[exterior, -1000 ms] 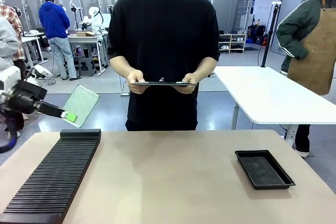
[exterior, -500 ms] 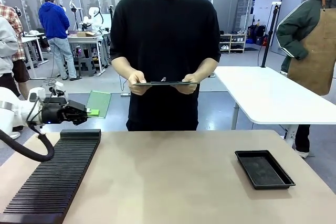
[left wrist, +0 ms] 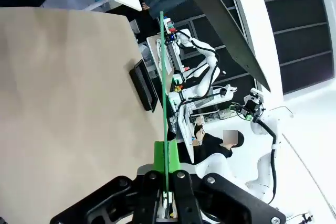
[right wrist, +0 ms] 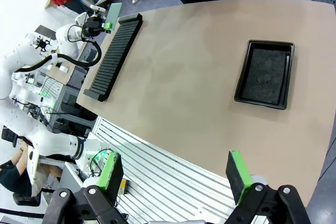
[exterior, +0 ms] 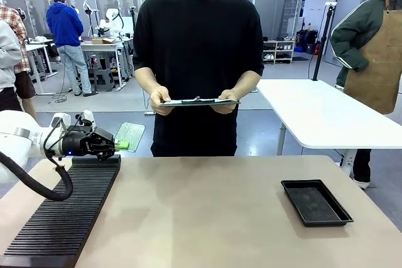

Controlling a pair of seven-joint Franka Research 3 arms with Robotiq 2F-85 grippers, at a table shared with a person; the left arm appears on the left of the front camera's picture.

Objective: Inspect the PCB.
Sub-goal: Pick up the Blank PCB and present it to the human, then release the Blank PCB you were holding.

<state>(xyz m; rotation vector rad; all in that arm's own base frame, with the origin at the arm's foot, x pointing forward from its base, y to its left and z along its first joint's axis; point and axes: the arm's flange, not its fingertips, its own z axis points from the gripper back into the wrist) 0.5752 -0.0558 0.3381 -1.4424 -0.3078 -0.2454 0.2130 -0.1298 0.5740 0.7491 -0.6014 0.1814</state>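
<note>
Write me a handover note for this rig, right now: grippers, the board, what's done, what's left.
Left gripper: shut on the thin pale green dotted PCB, held in the air over the far end of the long black slotted rack.
Right gripper: open, empty, above the table's near edge.
The person holds a flat dark clipboard.
Done: PCB picked up. Left: inspection apparently not finished; the shallow black rectangular tray is empty.
</note>
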